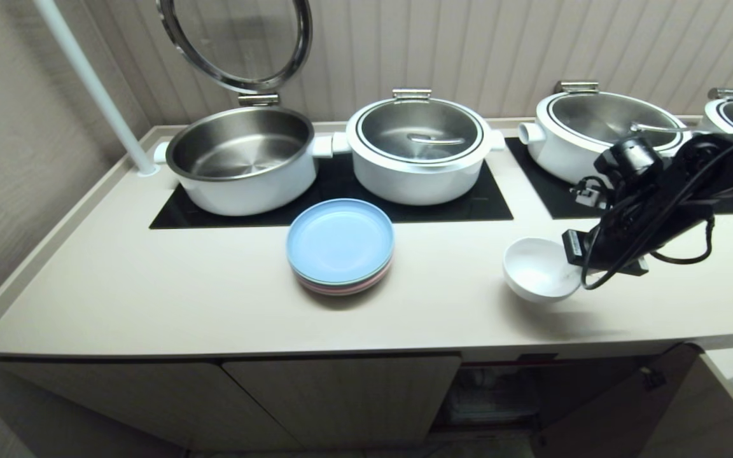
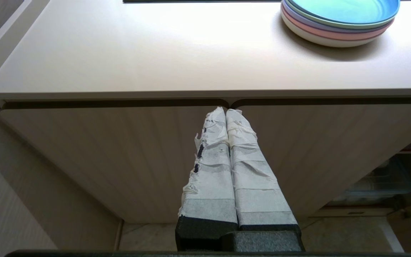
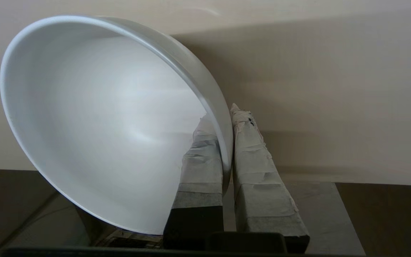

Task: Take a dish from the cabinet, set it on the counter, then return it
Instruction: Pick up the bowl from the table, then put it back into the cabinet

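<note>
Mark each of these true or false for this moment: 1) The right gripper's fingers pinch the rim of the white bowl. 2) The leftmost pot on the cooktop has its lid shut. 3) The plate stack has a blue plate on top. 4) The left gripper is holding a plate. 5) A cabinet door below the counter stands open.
1) True: the right gripper has its fingers clamped on the rim of the dish, one inside, one outside.
2) False: the leftmost pot has its lid raised.
3) True: the plate stack has blue on top.
4) False: the left gripper is shut on nothing, before the cabinet.
5) True: the open door is at the lower right.
</note>
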`<state>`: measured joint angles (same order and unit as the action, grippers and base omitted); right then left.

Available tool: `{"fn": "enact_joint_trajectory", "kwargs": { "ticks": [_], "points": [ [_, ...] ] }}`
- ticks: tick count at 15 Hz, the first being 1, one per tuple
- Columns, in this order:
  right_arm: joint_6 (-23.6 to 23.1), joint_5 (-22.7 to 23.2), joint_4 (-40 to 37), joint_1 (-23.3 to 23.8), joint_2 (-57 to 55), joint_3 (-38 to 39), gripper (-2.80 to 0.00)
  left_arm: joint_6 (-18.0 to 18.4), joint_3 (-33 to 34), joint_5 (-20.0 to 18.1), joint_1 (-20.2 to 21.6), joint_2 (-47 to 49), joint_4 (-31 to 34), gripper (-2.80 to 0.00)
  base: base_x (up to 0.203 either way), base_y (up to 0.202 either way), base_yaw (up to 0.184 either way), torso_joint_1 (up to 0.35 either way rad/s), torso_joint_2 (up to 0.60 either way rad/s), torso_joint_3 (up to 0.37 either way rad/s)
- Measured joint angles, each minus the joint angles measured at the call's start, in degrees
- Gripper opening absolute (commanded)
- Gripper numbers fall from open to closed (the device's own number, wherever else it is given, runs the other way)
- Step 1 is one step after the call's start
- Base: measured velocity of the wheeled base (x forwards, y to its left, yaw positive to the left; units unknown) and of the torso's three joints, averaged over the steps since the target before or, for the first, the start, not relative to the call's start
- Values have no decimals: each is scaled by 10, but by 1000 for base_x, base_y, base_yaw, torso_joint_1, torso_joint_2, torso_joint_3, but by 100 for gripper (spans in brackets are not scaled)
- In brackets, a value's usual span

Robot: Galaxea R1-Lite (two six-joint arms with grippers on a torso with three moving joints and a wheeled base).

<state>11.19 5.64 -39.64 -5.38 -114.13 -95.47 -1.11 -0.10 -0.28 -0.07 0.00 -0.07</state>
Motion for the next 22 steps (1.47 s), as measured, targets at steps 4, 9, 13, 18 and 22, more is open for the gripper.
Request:
{"fn": "enact_joint_trajectory", "kwargs": {
  "ticks": [4,9,13,18,22],
  "points": [
    [0,25,2,0,36,48,-280,0,0,0,0,0,0,-280,0,0,0,0,0,0],
    [0,47,2,1,93,107,-280,0,0,0,0,0,0,-280,0,0,0,0,0,0],
    [0,57,7,2,150,163,-280,0,0,0,0,0,0,-280,0,0,0,0,0,0],
    [0,57,106,2,222,293,-280,0,0,0,0,0,0,-280,0,0,0,0,0,0],
    [0,59,130,2,285,372,-280,0,0,0,0,0,0,-280,0,0,0,0,0,0]
  ]
}}
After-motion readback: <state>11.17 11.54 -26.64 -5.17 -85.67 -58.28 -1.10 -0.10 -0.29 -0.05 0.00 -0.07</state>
